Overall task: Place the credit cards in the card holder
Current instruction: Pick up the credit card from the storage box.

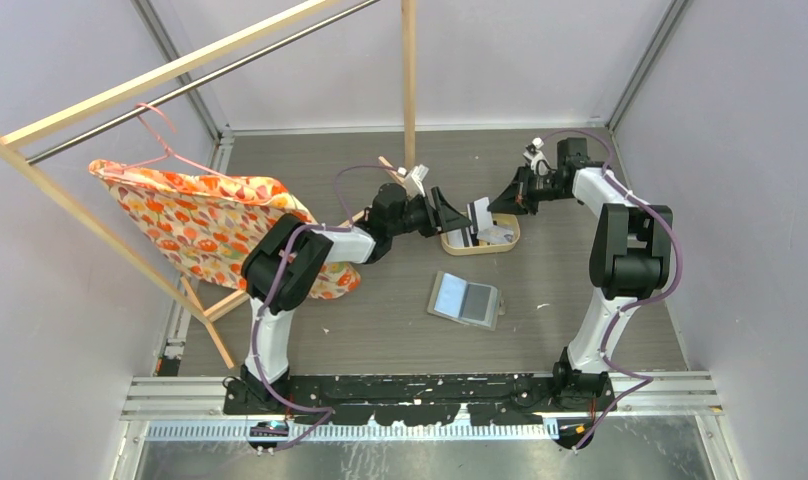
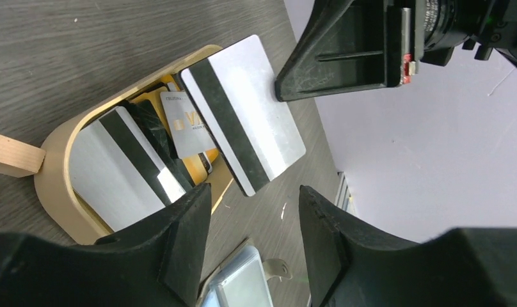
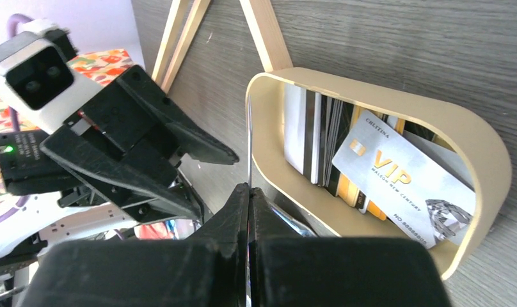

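Nearest the arm bases, the card holder lies opened flat on the table, nobody holding it, well apart from the action.

Further out, mid-air handover over the tray's far edge. Right gripper clenched on one credit card, whitish with a dark stripe, pinched at one edge only. Left gripper faces it with jaws spread and nothing between them; the card sits just beyond its fingertips.

Risks, my read:
- Edge pinch means the card can pivot or slip if the left fingers bump it on approach.
- If the right lets go before the left closes, the card drops, likely back into the tray or onto the table.
- The left jaws meet the card at an angle, so a skewed grip would make slotting hard later.
- The loose holder may slide when a card is pushed in.

Below, the rest of the cards stand packed in the tray. Farthest, the wooden rack post stands close, a snag risk for the left arm.
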{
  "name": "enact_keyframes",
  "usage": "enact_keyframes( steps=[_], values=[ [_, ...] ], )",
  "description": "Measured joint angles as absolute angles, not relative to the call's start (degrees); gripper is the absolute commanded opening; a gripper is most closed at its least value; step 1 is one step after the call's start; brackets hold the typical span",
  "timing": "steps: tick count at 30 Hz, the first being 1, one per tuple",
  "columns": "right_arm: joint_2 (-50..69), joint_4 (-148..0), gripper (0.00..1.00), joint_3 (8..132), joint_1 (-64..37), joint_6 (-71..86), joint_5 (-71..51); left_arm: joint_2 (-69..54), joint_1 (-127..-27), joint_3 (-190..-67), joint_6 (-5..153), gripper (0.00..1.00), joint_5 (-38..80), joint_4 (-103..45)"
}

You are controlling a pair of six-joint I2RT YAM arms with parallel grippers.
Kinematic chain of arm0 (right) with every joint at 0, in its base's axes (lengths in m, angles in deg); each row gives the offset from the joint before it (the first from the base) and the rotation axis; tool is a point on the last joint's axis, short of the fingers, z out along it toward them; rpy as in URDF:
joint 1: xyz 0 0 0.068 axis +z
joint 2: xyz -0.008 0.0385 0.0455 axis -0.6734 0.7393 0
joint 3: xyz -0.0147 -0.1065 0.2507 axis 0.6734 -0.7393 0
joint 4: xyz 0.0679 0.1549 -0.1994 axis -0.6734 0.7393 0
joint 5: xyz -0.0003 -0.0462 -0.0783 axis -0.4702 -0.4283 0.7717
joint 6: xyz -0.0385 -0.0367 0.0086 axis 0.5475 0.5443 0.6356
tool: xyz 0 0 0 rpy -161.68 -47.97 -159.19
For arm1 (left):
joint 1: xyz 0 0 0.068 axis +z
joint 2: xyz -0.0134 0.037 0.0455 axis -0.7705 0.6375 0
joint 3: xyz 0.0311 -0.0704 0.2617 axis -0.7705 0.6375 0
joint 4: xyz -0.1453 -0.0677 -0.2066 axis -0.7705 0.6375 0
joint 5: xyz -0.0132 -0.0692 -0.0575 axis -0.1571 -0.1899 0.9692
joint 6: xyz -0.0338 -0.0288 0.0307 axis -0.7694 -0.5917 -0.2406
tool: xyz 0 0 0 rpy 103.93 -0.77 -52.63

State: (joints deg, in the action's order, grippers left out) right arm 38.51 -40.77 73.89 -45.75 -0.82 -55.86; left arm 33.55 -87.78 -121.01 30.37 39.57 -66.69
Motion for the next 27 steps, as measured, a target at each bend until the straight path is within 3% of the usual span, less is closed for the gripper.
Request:
enact_keyframes(
  steps=[3, 9, 16, 27],
  values=[
    [38.5, -41.5, 0.01, 73.6, -45.7, -1.5, -57.4, 34.8, -87.8, -121.0, 28.1, 0.47, 39.6, -67.4],
    [38.5, -43.5, 0.01, 72.5, -45.9, -2.6, -60.8, 36.8, -87.2, -120.7, 23.9, 0.45, 40.1, -70.7],
    [38.5, -44.8, 0.01, 72.0, -46.0, -3.6, -62.1, 38.6, -85.8, -118.9, 17.6, 0.45, 41.3, -80.5],
    [38.5, -46.0, 0.01, 71.9, -46.0, -4.5, -62.8, 39.2, -85.5, -118.9, 15.5, 0.5, 41.3, -81.3]
  ],
)
